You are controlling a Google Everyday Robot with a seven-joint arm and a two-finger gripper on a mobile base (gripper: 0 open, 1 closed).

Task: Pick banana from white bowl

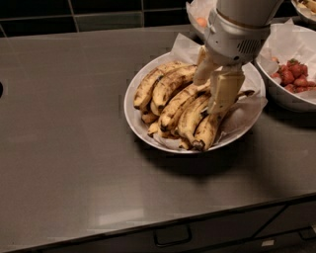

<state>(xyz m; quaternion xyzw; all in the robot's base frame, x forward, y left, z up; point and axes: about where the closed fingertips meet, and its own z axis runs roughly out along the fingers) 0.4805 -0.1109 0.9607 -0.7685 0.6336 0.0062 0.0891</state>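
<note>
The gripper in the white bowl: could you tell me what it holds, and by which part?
Cannot be told: the gripper sits low among the bananas in the white bowl, no hold visible.

Dark grey countertop [74, 148], black tiled wall [74, 12] behind, drawers [173, 234] below.
</note>
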